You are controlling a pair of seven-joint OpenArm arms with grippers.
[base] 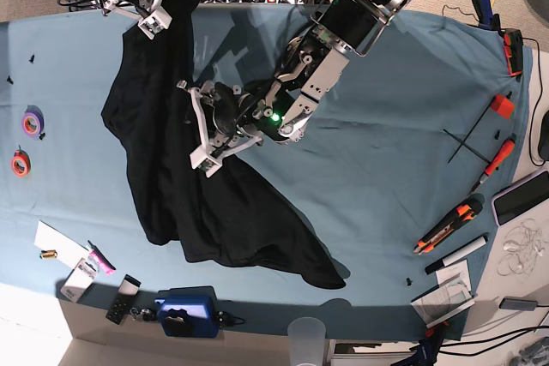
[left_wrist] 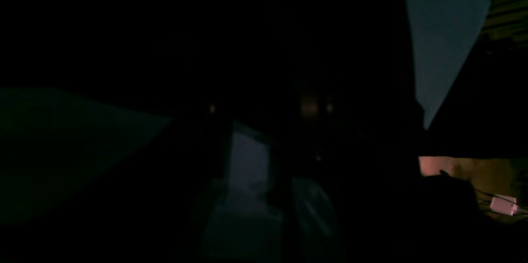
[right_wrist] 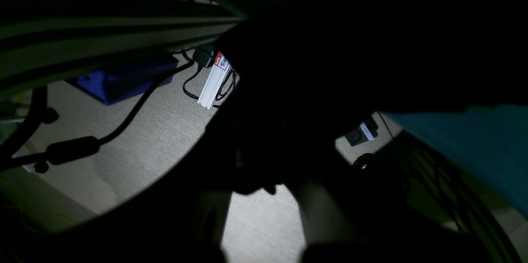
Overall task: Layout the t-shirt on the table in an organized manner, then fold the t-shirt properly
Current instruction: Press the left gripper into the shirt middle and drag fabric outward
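The black t-shirt [base: 171,177] lies rumpled on the left half of the teal table [base: 386,143], reaching from the far edge to near the front. At that far edge my right gripper [base: 157,21] is shut on the shirt's top edge. My left gripper [base: 210,130] sits over the shirt's middle, its white fingers [base: 196,126] part open above the black cloth. From there a flap of fabric trails to the front right. In the right wrist view dark cloth [right_wrist: 330,69] fills the middle, with floor behind it. The left wrist view is almost black.
A purple tape roll [base: 33,122] and an orange tape roll [base: 20,163] lie at the left edge. An orange knife [base: 444,227], a screwdriver [base: 496,160] and a phone [base: 523,196] lie at the right. A blue device [base: 184,315] and a cup [base: 307,332] stand at the front.
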